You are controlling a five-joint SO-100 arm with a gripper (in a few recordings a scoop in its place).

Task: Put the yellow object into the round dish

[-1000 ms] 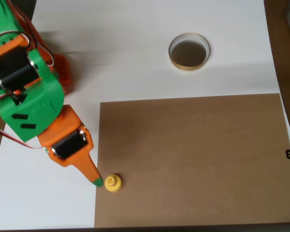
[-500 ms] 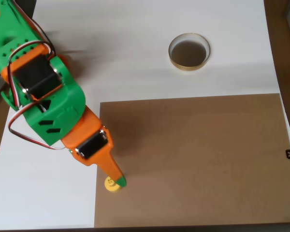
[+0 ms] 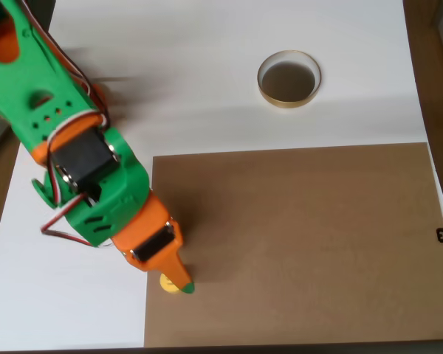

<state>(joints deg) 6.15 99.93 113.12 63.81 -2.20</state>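
Gripper point(image 3: 183, 285) sits lower left of centre in the overhead view, orange finger w/ green tip pointing down-right, directly over the yellow object point(image 3: 167, 283). Only a sliver of yellow shows at the left side of the fingertip, a little in from the left edge of the brown mat point(image 3: 295, 243) where it meets the white table point(image 3: 192, 66). So the piece lies under/just left of the tip, touching or nearly; can't tell which. Jaw state: cannot tell, as just one finger is seen from above, the other is hidden under the orange-green arm, so no gap is visible. Whether the piece is between the fingers or merely beside them is not readable. Its knob and orientation are covered too. Round dish point(image 3: 289, 80) is far off in the upper right of centre on the white table, well apart from gripper, looks empty. Carry direction, as a judgement: up and right across the mat
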